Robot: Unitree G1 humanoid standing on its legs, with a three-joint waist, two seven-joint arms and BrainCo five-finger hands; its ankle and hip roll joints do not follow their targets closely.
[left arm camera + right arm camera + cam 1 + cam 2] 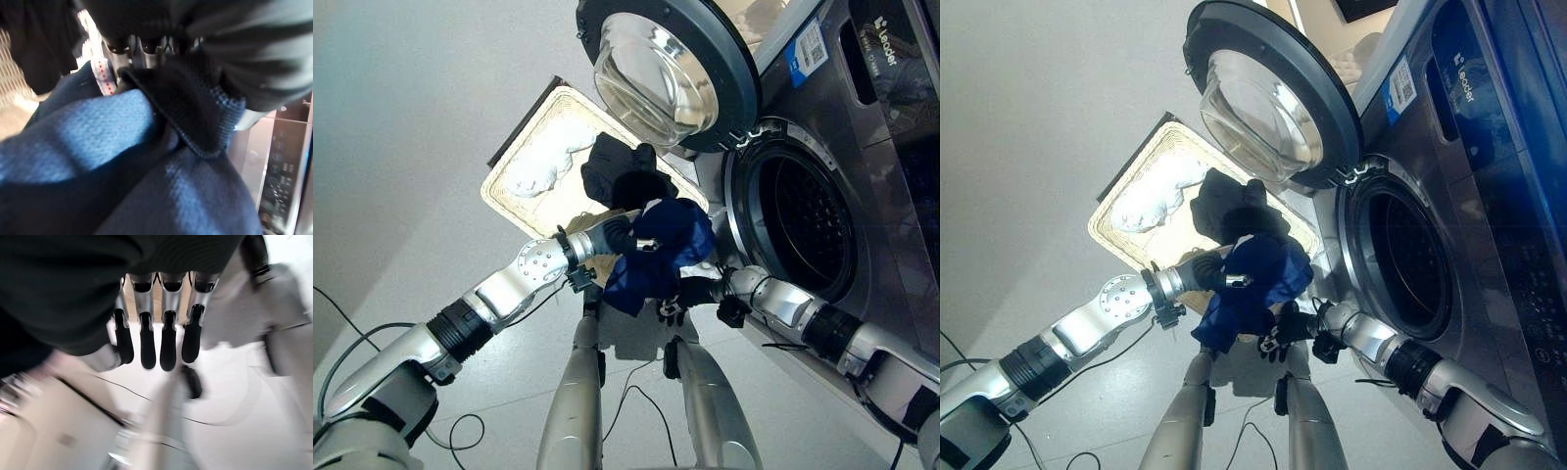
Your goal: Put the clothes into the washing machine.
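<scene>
One blue garment (668,250) — left hand (617,235).

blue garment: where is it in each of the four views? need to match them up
Left eye view: blue garment at centre, held up by the left hand, just left of the drum opening.
Right eye view: centre, same hand, left of the drum opening.
Left wrist view: fills the lower frame.
Right wrist view: not in it.
Shared landmark: open washer door.
</scene>
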